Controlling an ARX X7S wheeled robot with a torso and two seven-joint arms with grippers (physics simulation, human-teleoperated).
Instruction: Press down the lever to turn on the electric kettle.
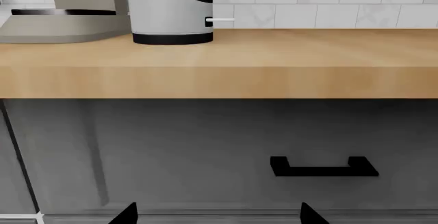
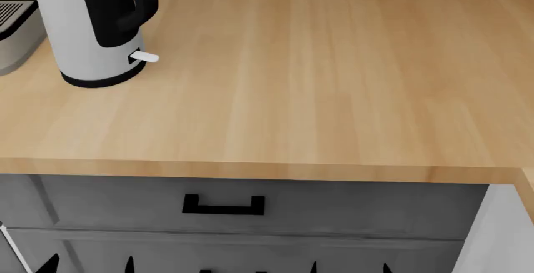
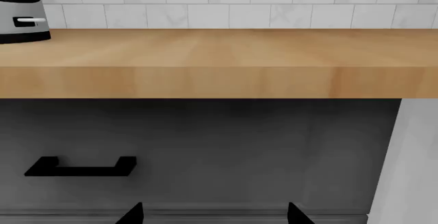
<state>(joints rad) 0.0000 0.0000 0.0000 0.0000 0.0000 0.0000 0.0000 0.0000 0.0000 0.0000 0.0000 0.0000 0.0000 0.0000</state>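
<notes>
The white electric kettle (image 2: 87, 29) with a black handle and black base ring stands at the back left of the wooden counter (image 2: 317, 85). Its small white lever (image 2: 145, 57) sticks out level at the foot of the handle. The kettle also shows in the left wrist view (image 1: 171, 14) with its lever (image 1: 220, 20), and at the edge of the right wrist view (image 3: 20, 21). My left gripper (image 2: 87, 265) and right gripper (image 2: 349, 268) are low in front of the grey drawer, below the counter, both open and empty. Only their fingertips show.
A beige coffee machine (image 2: 12, 32) with a grated drip tray stands just left of the kettle. A grey drawer with a black handle (image 2: 224, 205) lies under the counter edge. A white tiled wall (image 3: 274, 14) backs the counter. A white panel (image 2: 501, 235) is at the right.
</notes>
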